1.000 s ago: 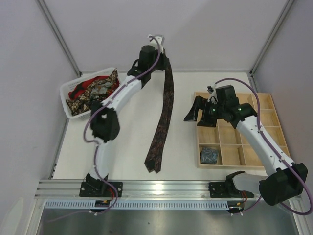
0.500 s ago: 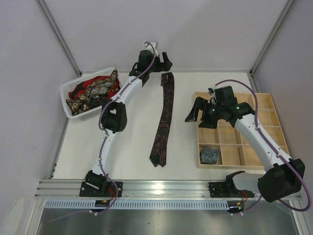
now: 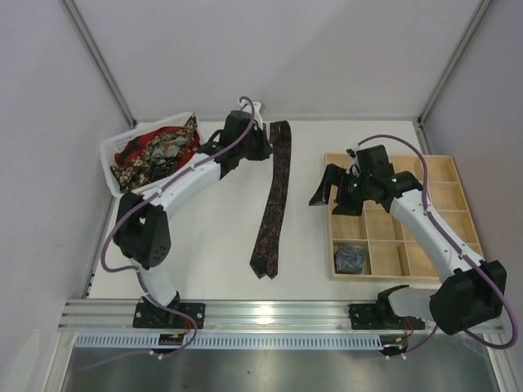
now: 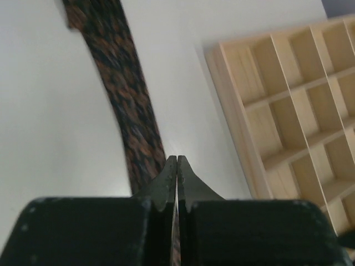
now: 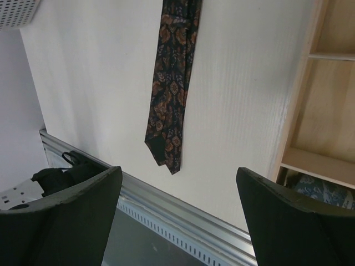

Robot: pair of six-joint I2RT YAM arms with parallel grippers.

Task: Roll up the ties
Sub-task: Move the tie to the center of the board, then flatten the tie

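A dark brown-maroon patterned tie [image 3: 274, 200], folded double, lies flat down the middle of the table. It also shows in the left wrist view [image 4: 125, 94] and the right wrist view [image 5: 171, 83]. My left gripper [image 3: 263, 149] is shut, raised well above the table by the tie's far part. In its wrist view the fingertips [image 4: 177, 160] meet over the tie's edge, and I see no cloth held between them. My right gripper [image 3: 331, 186] is wide open and empty [image 5: 177, 221], hovering at the wooden tray's left edge. A grey-blue rolled tie [image 3: 350, 258] sits in a near-left compartment.
A wooden compartment tray [image 3: 437, 158] stands on the right, also seen from the left wrist [image 4: 277, 100]. A white basket [image 3: 106, 151] with several loose red, gold and grey ties is at the back left. A metal rail [image 3: 270, 312] runs along the near edge.
The tie hung from my raised left gripper, then came down flat on the table. The left gripper has moved nearer and lower, beside the tie. The right arm barely moved.
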